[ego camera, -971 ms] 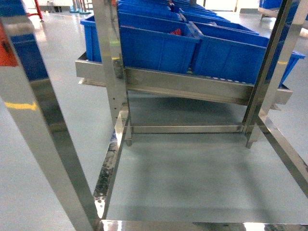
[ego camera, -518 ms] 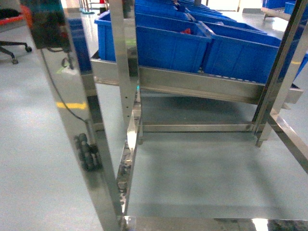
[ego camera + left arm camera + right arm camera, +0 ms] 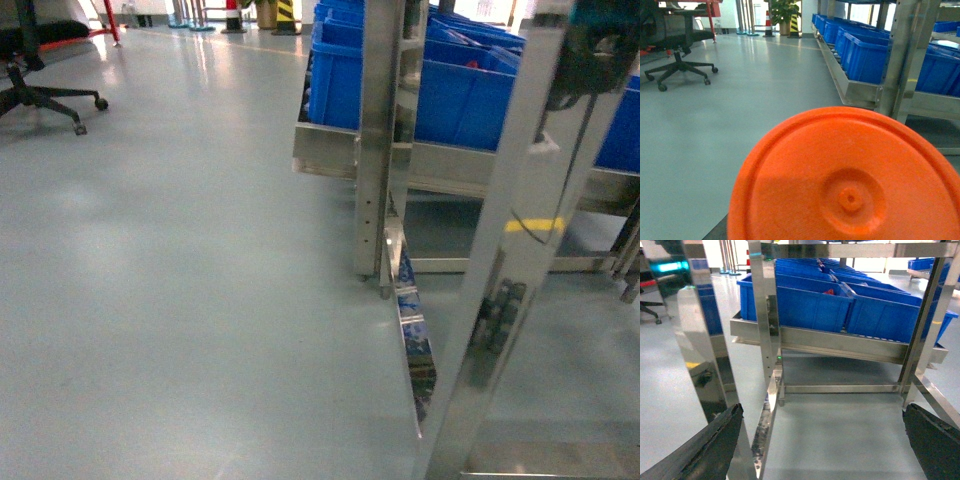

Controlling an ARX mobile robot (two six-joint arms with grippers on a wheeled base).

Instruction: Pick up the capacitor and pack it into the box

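While the right gripper [image 3: 822, 410] faced a steel rack [image 3: 840, 342], its two dark fingers [image 3: 715, 445] sat at the bottom corners of the right wrist view, wide apart w/ nothing between them but grey floor [image 3: 840, 430] inside the rack frame. Straight ahead of it & higher up, blue bins [image 3: 805, 307] stood side by side on the rack's slanted shelf; sth small & red [image 3: 828, 291] lay in one bin, too small to identify. A shiny upright post [image 3: 765, 315] rose just ahead-left of the left finger, another upright ahead-right of the right finger. The left gripper's fingers were partly open, most likely closed on sth: an orange disc [image 3: 850, 185] w/ a raised centre nub filled the lower part of the left wrist view, close under the camera. Beyond that disc, ahead-right, ran more of the rack & bins; ahead-left, well apart across open floor, stood a black office chair [image 3: 682, 60]; far ahead, a potted plant [image 3: 785, 12] beside a yellow/black striped post [image 3: 794, 22]. Neither arm appeared in the head view. The capacitor & the box couldn't be made out in any view, so their place rel. to either gripper can't be told.
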